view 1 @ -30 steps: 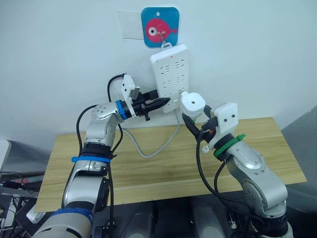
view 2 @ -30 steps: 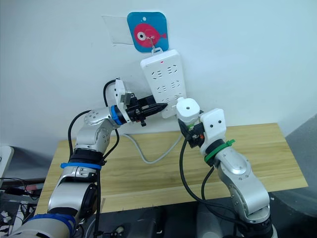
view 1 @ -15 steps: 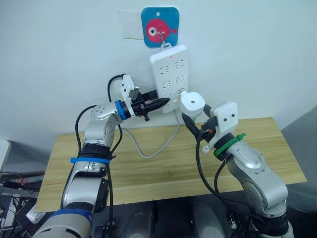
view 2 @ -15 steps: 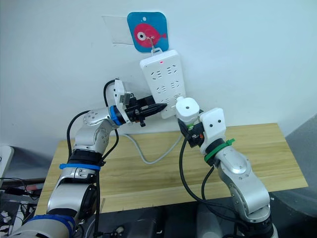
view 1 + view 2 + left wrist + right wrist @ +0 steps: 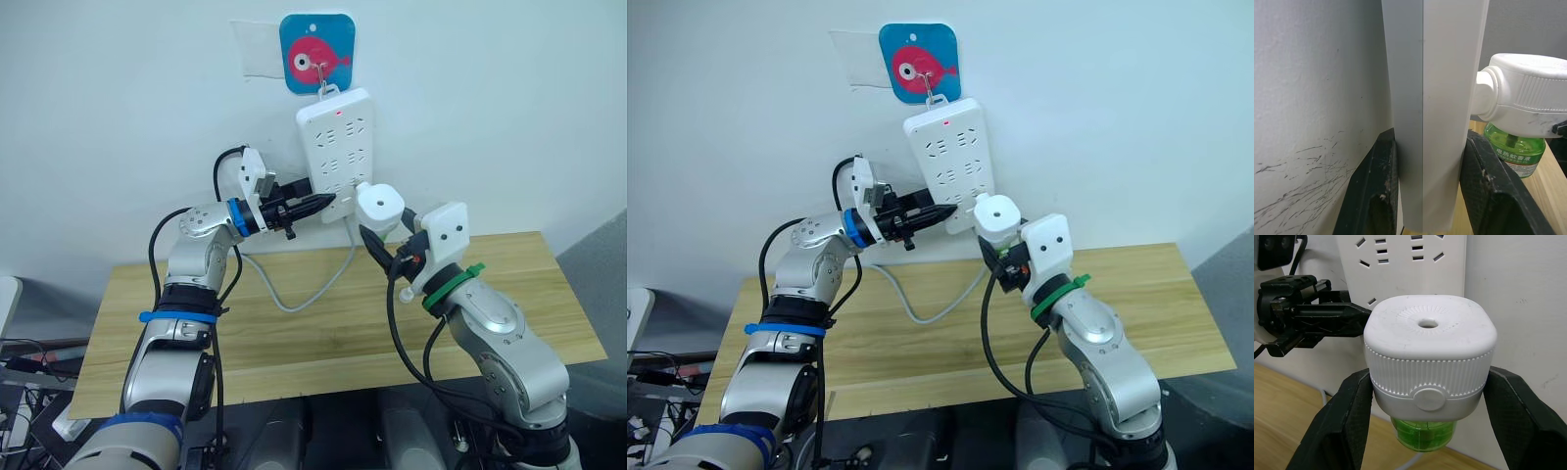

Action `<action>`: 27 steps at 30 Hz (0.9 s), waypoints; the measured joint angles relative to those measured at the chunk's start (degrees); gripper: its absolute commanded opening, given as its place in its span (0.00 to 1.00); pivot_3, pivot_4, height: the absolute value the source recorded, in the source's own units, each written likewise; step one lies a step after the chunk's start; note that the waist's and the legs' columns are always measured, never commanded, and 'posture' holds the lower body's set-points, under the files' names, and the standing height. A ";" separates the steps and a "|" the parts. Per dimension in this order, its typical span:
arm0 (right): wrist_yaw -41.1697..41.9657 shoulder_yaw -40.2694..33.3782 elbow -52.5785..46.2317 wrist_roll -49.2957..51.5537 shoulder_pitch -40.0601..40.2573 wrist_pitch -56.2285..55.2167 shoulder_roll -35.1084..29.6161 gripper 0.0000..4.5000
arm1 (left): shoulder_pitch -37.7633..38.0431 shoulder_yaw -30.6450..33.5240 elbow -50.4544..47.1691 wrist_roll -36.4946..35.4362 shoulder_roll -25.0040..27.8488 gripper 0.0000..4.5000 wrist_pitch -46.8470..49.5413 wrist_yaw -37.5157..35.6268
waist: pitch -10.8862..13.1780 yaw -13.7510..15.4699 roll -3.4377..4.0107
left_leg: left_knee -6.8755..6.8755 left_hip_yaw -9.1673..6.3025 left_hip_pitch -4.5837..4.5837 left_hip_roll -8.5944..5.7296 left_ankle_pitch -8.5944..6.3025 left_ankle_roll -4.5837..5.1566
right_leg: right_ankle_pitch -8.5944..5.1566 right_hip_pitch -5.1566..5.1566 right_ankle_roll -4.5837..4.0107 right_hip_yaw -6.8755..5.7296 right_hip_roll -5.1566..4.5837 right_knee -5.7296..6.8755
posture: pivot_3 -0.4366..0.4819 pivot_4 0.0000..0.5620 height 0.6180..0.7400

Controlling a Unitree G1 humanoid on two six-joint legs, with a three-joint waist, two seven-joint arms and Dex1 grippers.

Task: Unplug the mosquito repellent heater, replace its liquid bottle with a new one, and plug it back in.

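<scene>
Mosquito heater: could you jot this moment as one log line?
left gripper: shut on power strip | right gripper: shut on mosquito repellent heater | green bottle: fitted | heater at strip

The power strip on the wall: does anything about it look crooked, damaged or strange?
The power strip hangs slightly tilted from a hook on the fish sticker, not flat-mounted. The left gripper clamps its lower edge. The wall beside it shows dark scuff marks. No damage shows on the strip itself.
</scene>
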 measured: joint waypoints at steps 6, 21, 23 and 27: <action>0.20 0.20 0.03 -0.16 -0.99 0.00 0.20 0.66 | 0.00 0.00 0.00 0.02 0.07 0.29 0.00 0.01 | 0.00 0.00 0.00 | 0.00 0.00 0.00 0.00 0.00 0.00 | 0.00 0.00 0.00 0.00 0.00 0.00 | 0.33 0.42 1.00; -1.13 1.09 3.28 -1.44 -1.98 -0.27 3.15 0.66 | 0.00 0.11 0.00 0.64 0.07 0.29 -0.02 0.72 | 0.00 -0.01 0.00 | 0.00 0.00 0.00 0.00 0.00 0.00 | 0.00 -0.01 0.00 0.00 0.00 0.02 | 0.33 0.43 1.00; -1.41 1.26 3.76 -1.82 -2.13 -0.64 3.66 0.66 | 0.00 0.16 0.00 0.73 0.09 0.29 -0.03 0.78 | 0.00 -0.01 0.00 | 0.00 0.01 0.01 0.00 0.00 0.00 | 0.00 -0.01 0.00 0.01 0.00 0.02 | 0.33 0.43 1.00; -1.57 1.65 4.91 -2.43 -2.20 -1.66 4.62 0.66 | 0.05 0.21 0.00 0.91 0.29 0.29 -0.03 0.87 | 0.00 -0.14 0.00 | 0.00 0.01 0.01 0.01 0.00 0.00 | 0.00 -0.02 0.00 0.01 0.00 0.04 | 0.33 0.44 1.00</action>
